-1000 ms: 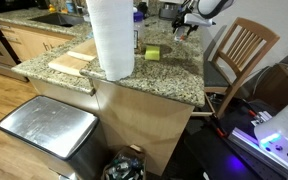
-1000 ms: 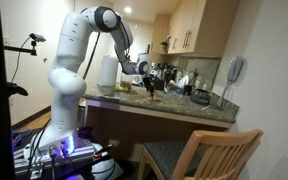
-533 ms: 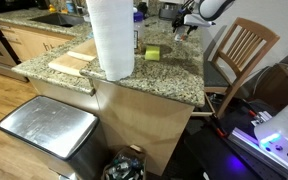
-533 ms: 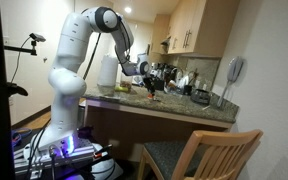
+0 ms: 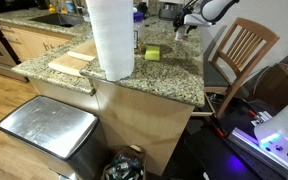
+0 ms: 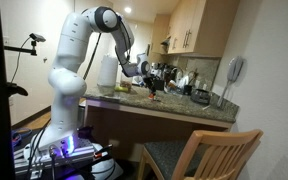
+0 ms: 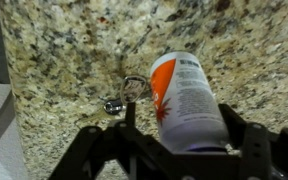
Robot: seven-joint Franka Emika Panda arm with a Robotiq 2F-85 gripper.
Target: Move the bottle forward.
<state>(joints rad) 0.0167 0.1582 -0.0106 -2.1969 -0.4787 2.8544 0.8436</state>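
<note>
While the gripper (image 7: 179,125) hangs low over the granite countertop (image 7: 64,50), the bottle (image 7: 189,95) sits between its jaws, orange-and-white label showing; whether the fingers press on it or stand clear cannot be told; a small metal ring (image 7: 129,90) rests just beside it.

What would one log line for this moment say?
phase: grasp approach | pincer: open, straddling bottle | bottle: on granite counter | moved forward: not yet
</note>
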